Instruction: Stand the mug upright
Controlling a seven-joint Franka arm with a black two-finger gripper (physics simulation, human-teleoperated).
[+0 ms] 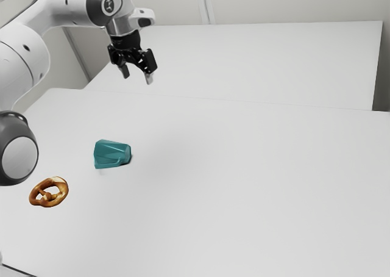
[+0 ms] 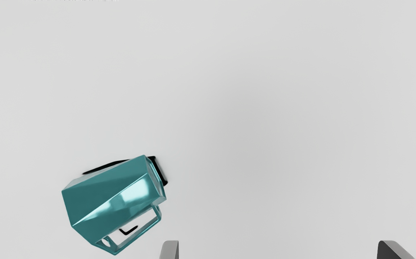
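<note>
Open end effector (image 1: 138, 76), teal mug (image 2: 111, 198) lying below, to one side

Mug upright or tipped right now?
Tipped: the mug lies on its side on the table, handle along the tabletop.

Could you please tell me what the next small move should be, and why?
I would probably shift the open gripper sideways until it is above the mug, before lowering. The mug lies on its side on the table, and in the wrist view it sits off to one side, outside the gap between the spread fingers.
</note>
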